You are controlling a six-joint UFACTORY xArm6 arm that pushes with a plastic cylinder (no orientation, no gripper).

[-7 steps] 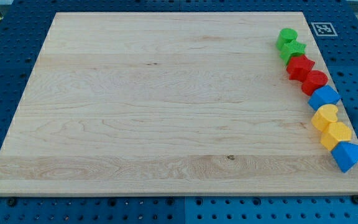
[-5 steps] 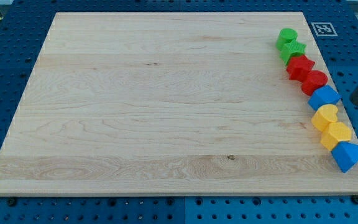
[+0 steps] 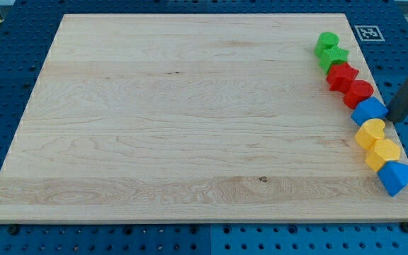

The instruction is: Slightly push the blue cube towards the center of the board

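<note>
Nearing the blue cube from view's right, my tip, no end effector

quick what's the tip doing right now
My tip: no jaws, holding nothing, just right of the blue cube; contact unclear.

I see two green blocks at the wooden board's top right, two red blocks below, two yellow blocks, a blue wedge-like block, a marker tag
</note>
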